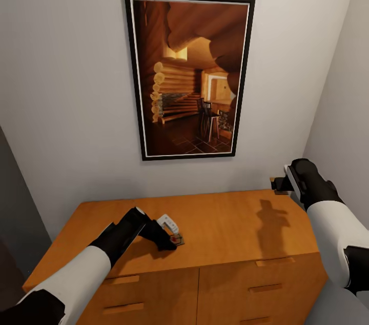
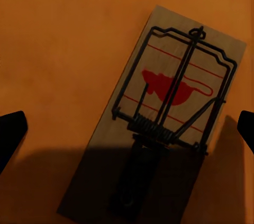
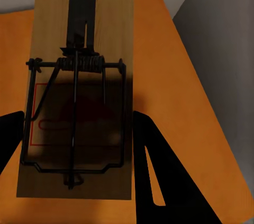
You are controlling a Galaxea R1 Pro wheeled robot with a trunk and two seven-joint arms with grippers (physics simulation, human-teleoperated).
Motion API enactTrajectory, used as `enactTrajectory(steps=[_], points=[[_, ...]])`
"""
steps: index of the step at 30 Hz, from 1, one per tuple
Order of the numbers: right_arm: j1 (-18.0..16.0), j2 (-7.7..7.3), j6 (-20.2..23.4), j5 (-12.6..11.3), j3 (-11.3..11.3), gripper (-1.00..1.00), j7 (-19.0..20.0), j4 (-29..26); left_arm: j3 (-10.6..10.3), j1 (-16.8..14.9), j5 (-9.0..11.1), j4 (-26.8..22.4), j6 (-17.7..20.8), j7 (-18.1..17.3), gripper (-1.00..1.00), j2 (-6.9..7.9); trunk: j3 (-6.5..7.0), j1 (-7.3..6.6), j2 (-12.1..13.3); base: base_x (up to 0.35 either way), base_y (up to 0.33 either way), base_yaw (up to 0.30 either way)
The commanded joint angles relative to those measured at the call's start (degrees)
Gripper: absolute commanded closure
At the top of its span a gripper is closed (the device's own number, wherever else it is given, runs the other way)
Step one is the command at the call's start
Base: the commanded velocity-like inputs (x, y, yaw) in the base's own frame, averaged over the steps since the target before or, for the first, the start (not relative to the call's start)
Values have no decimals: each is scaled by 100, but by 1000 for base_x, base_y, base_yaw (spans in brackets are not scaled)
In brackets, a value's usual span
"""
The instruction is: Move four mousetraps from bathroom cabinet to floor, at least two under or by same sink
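From the head view, your left tool [image 1: 171, 240] is down on the cabinet [image 1: 230, 222] top, right at a mousetrap [image 1: 178, 239] lying flat on the wood; your right tool [image 1: 283, 181] hangs above the surface's far right corner with a second mousetrap [image 1: 277, 185] in it, well apart from the first. The left arm is plainly the nearer one to the trap on the surface. In the left wrist view that trap [image 2: 159, 123] sits directly below and between the two dark fingertips [image 2: 10, 134], which stand wide and touch nothing, so the tool is open; the trap's long axis runs slantwise across the line between the fingers, something the head view is too small to tell you. In the right wrist view the held trap [image 3: 79, 86] is clamped between the fingers [image 3: 159, 176], its long axis along them, with the cabinet top and wall corner behind.
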Motion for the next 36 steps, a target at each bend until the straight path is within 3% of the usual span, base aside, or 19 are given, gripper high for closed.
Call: enactTrajectory(steps=[1, 7, 8, 15, 24, 29, 33, 36], points=[[-4, 2, 21, 24, -12, 100, 21, -5, 1, -5, -58, 49, 25, -36, -100, -4, -11, 2, -4, 0, 0, 0], [-4, 2, 22, 24, -12, 100, 21, -5, 1, -121, -61, 390, -7, -28, -100, -99, -11, 2, -4, 0, 0, 0], [-4, 2, 22, 24, -12, 100, 21, -5, 1, -129, -61, 420, -25, -25, 100, -112, -11, 2, -4, 0, 0, 0], [-4, 2, 22, 24, -17, 100, 21, -5, 1, -160, -55, 587, -144, 225, 100, -178, -11, 2, -4, 0, 0, 0], [-4, 2, 22, 24, -14, 100, 21, -5, 1, -162, -47, 601, -166, 256, 100, -204, -11, 2, -4, 0, 0, 0], [-4, 2, 22, 16, -12, 100, 21, -5, 1, -186, -32, 357, -116, 251, 100, -200, -11, 2, -4, 0, 0, 0], [-4, 2, 22, 17, -12, 100, 41, -5, 139, -446, -9, -109, 330, 217, 100, -195, -11, 2, -4, 0, 0, 0], [-4, 2, 32, 23, -16, 100, 72, -5, 593, -634, -6, -595, 1069, 190, 100, -193, -11, 2, -4, 0, 0, 0]])
